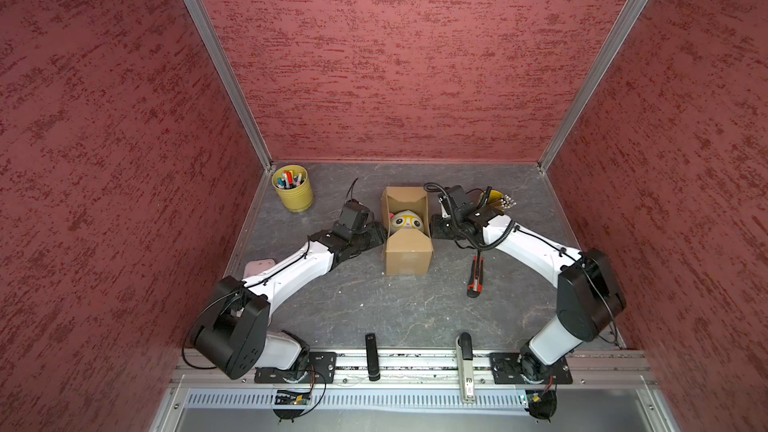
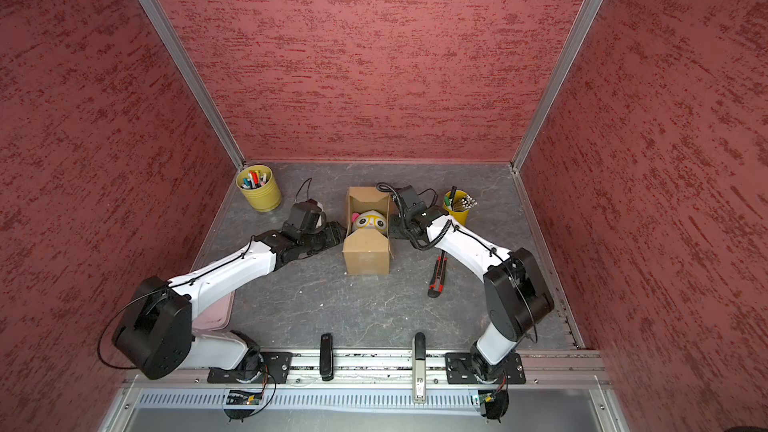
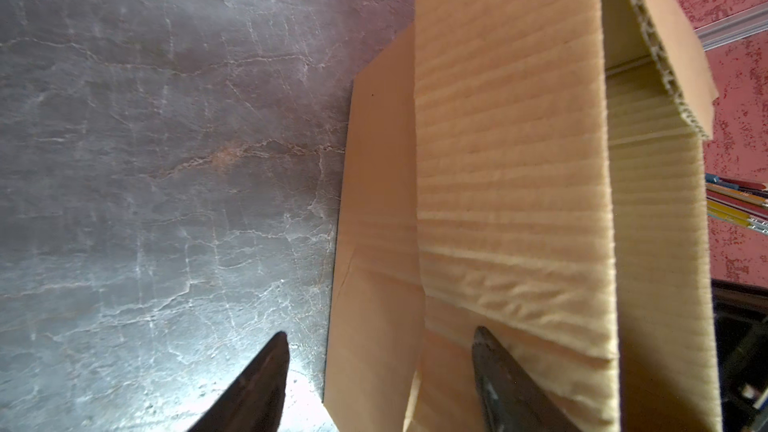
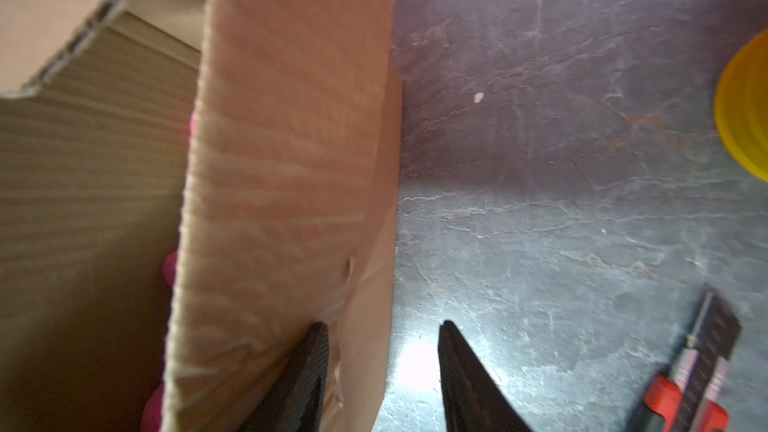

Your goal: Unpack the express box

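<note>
While the express box [image 1: 406,251] stands mid-table, flaps open on a plush toy [image 1: 405,222], the left gripper [image 3: 380,332] and right gripper [image 4: 382,324] flank it, jaws apart astride the side flaps, so gripping those flaps seems next.

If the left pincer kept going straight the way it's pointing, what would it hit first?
Most likely the express box. In the left wrist view the left pincer stands open, with the box's side wall and folded-down flap ahead between its fingertips. Depth is unclear; one fingertip may be touching cardboard.
</note>
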Tool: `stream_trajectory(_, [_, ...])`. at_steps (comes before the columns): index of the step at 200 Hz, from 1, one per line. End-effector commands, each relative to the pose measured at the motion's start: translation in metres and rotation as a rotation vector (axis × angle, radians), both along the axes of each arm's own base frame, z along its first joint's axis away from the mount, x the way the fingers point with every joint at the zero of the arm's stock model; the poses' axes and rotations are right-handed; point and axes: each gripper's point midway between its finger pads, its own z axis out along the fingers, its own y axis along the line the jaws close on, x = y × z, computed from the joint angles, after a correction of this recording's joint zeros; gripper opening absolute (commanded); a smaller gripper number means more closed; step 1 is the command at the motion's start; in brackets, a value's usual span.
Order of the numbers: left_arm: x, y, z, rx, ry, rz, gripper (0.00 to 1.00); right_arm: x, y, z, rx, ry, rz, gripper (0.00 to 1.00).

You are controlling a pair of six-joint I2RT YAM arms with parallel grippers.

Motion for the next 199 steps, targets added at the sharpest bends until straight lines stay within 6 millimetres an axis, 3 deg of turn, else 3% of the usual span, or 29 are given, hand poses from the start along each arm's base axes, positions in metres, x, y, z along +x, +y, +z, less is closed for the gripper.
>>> stream_trajectory(1, [-0.013,-0.019,0.016,-0.066,-0.023,-0.073,0.70,-0.007,0.005,0.027,0.020,-0.038,-0.001,0.48])
stream_trajectory(45, [-0.014,0.001,0.036,-0.047,-0.057,-0.037,0.72,-0.010,-0.019,0.074,-0.051,-0.118,-0.036,0.49])
stream_trajectory(77, [-0.012,0.007,0.067,-0.023,-0.121,-0.042,0.73,-0.011,-0.026,0.105,-0.063,-0.166,-0.047,0.49])
stream_trajectory(110, [-0.009,0.009,0.104,-0.006,-0.195,-0.060,0.73,-0.009,-0.020,0.128,-0.050,-0.206,-0.039,0.49])
stream_trajectory(151, [-0.009,-0.002,0.139,0.014,-0.256,-0.123,0.74,-0.002,-0.009,0.120,-0.057,-0.181,-0.015,0.50])
stream_trajectory(199, [-0.018,-0.015,0.156,0.092,-0.289,-0.171,0.75,0.006,-0.004,0.084,-0.116,-0.103,-0.010,0.57])
